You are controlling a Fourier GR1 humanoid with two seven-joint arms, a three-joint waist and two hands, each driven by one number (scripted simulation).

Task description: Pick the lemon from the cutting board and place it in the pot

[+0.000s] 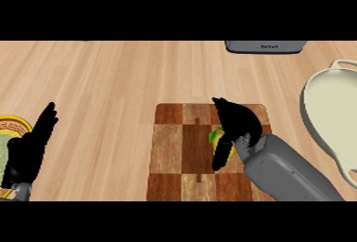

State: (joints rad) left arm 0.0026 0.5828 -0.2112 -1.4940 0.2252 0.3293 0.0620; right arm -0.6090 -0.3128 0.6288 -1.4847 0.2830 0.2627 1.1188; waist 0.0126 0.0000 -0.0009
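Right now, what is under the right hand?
Under the right hand a small part of the lemon shows, lying on the cutting board. The hand curls round it and covers the rest.

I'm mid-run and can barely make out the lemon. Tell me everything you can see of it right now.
Only a small sliver of the lemon shows: yellow with a greenish edge, lying on the checkered wooden cutting board, right of its middle. The right robot hand is curled over it and hides most of it, thumb on its left side, so its full shape and surface cannot be judged. It still appears to rest on the board, not lifted. The cream pot sits apart, further right.
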